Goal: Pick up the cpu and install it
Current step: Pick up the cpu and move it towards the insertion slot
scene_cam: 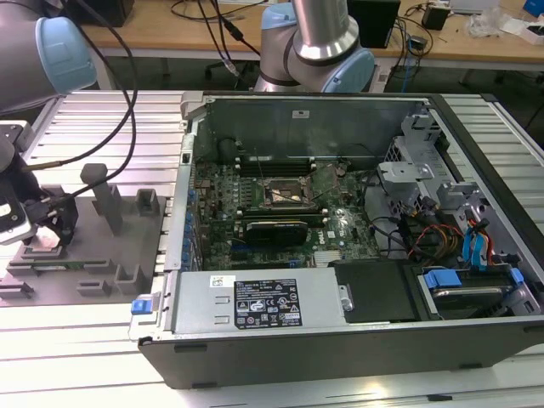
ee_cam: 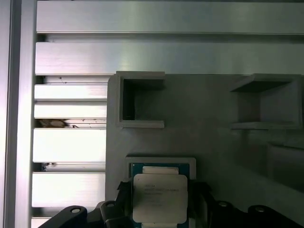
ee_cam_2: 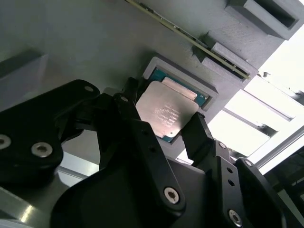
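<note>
At nine o'clock in the exterior view, the end effector sits low over the grey tray on the table. In the second wrist view its fingers are closing on two opposite edges of the cpu, which still sits in its tray pocket. The chip looks light, thin and stiff, with a slick metal top and probably a delicate underside, so the edges are the right hold, kept level. Towards three o'clock, well apart, the socket lies inside the computer case
</note>
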Robot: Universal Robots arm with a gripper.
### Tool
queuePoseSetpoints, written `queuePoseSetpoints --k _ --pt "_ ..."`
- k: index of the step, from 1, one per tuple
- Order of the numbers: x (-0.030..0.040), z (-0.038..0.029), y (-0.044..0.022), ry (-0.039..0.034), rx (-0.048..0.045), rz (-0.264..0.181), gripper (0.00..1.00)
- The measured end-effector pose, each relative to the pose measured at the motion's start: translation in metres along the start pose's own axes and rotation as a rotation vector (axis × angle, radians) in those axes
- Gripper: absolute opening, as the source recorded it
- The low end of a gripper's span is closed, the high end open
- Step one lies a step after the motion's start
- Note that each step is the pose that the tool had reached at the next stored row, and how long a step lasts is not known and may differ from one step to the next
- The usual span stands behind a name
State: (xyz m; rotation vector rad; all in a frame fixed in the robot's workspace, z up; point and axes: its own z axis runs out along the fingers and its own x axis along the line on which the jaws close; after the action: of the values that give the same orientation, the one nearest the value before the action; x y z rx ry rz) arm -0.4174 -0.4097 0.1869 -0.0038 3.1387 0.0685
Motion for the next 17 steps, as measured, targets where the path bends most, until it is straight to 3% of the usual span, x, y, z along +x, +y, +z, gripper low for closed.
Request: queuePoseSetpoints --k 17 --pt "0.0019 -0.0012 0.0 0.0 0.0 0.0 0.64"
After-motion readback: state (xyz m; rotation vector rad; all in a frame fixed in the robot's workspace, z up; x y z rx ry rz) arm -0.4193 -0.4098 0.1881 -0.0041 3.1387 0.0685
